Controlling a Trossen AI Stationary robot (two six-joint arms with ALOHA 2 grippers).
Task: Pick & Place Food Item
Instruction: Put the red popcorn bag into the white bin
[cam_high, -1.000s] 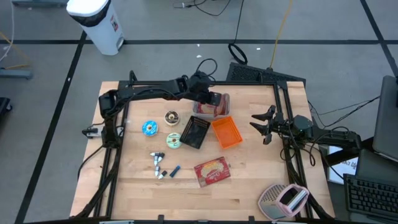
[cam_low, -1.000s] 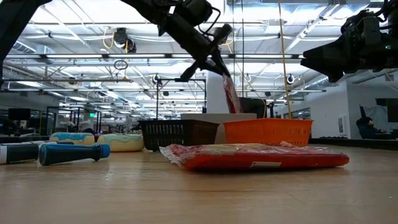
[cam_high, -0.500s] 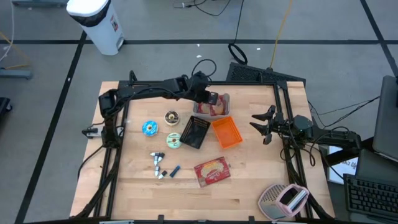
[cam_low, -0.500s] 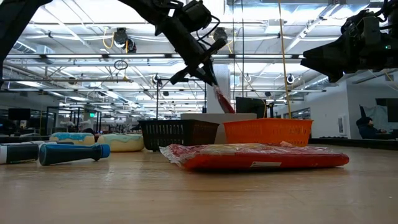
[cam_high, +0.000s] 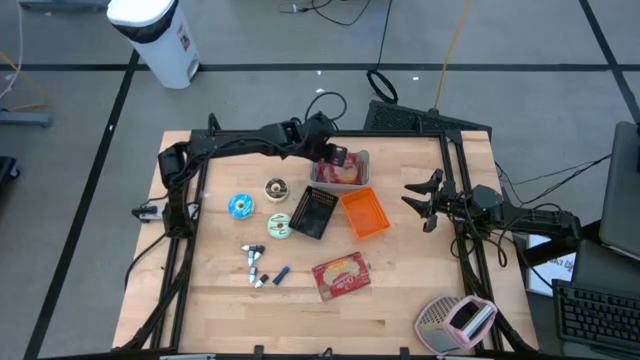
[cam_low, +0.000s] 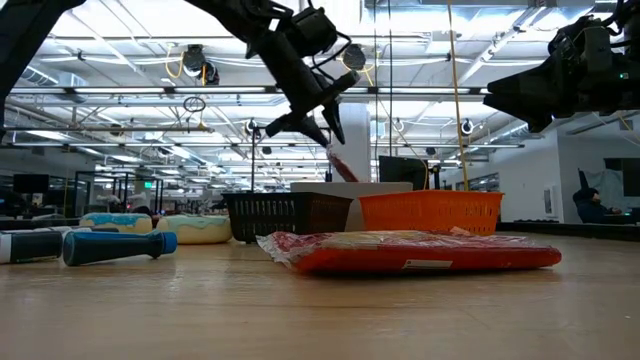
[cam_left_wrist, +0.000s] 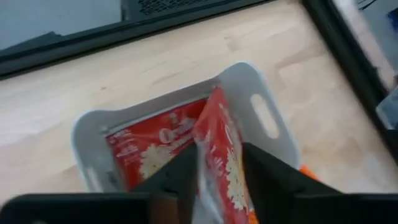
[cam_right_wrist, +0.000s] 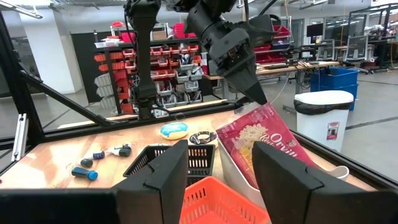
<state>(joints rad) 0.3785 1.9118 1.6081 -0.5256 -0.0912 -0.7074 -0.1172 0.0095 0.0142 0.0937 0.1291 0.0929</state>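
Observation:
My left gripper (cam_high: 335, 155) hangs open over the white bin (cam_high: 364, 158) at the table's far middle. A red popcorn packet (cam_left_wrist: 221, 149) stands on edge in the bin, leaning, its top between and just below the fingers (cam_low: 322, 128). Under it another red packet (cam_left_wrist: 149, 149) lies flat in the bin. A third red packet (cam_high: 341, 275) lies on the table near the front. My right gripper (cam_high: 425, 200) waits open at the table's right edge, with nothing between its fingers. My left gripper comes slanting down from the table's left, its open fingers (cam_left_wrist: 261, 168) on either side of the standing packet's top edge (cam_left_wrist: 214, 99). I cannot tell whether they touch it. The packet's lower end rests in the white bin (cam_right_wrist: 233, 168).
An orange basket (cam_high: 363, 213) and a black basket (cam_high: 313, 211) sit just in front of the bin. Three donuts (cam_high: 241, 205) lie to the left, small tools (cam_high: 255, 265) nearer the front. A grey and pink object (cam_high: 455, 320) sits at the front right corner.
My left gripper has tipped further down over the bin and opened. The red packet, which hung upright from the shut fingers above the bin, has tilted and sunk, so its lower end now sits in the bin.

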